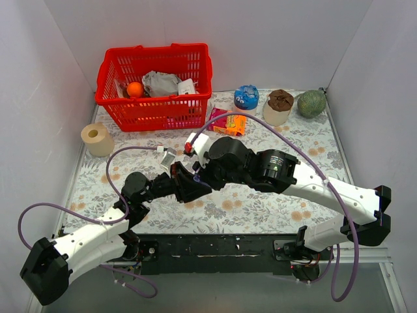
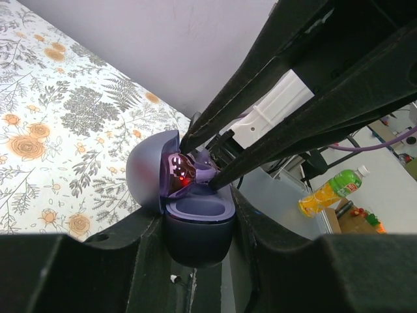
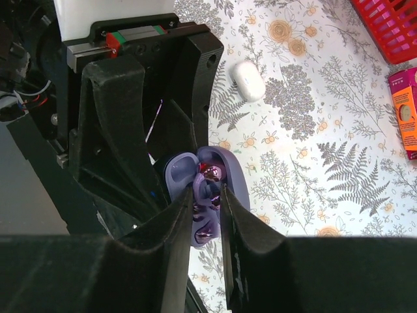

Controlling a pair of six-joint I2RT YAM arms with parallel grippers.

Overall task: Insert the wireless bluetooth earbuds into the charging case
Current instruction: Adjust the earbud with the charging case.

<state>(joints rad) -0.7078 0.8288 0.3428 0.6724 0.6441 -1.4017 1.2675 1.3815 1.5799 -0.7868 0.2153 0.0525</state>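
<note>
The left pincer (image 2: 195, 251) clamps the lower half of the charging case (image 2: 199, 225) from both sides and holds it above the floral-covered bench (image 1: 296, 140), near the bench's middle, with the hinged lid (image 2: 148, 175) swung open. From the opposite side, the right pincer (image 3: 207, 193) reaches into the open mouth of the case. Its fingers (image 3: 229, 215) are drawn to a narrow gap around a shiny purple earbud (image 3: 207, 197). A second earbud (image 2: 177, 171), glossy and showing a red glint, sits inside the case just beside those tips; how fully it is seated cannot be told. In the overhead view the two arms meet nose to nose, and the case itself is mostly hidden beneath them.

A white capsule-shaped case (image 3: 249, 79) lies on the bench close behind the pair. Farther back stand a red basket (image 1: 156, 88) holding an orange ball (image 1: 135, 89) and crumpled wrappers, an orange-and-pink packet (image 1: 229, 122) and a roll of tape (image 1: 98, 138) at the left edge.
</note>
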